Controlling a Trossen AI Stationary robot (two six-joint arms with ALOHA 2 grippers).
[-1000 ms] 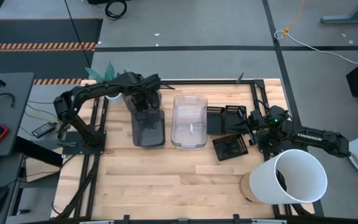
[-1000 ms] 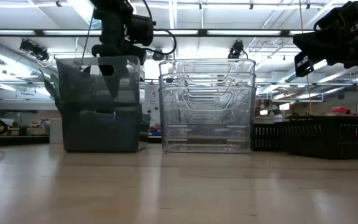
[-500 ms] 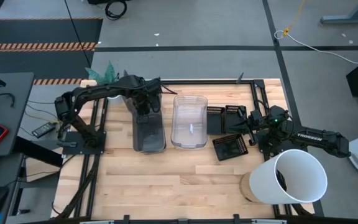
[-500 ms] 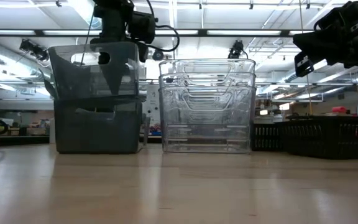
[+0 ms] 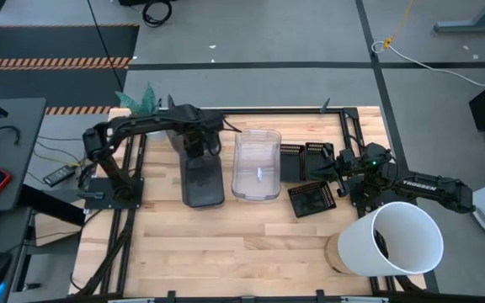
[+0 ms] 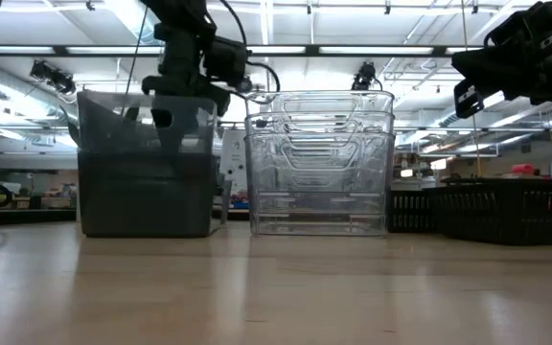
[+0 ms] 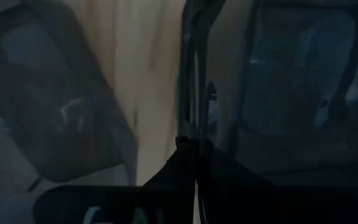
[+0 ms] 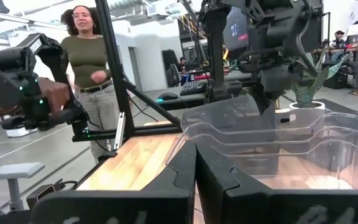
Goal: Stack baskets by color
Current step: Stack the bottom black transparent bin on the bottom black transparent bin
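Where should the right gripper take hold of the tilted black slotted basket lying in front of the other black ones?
Probably by its rim. The loose black basket lies skewed on the table, apart from the black baskets behind it, mouth up. Come straight down from above with the right gripper and pinch one thin side wall, a finger inside and one outside.
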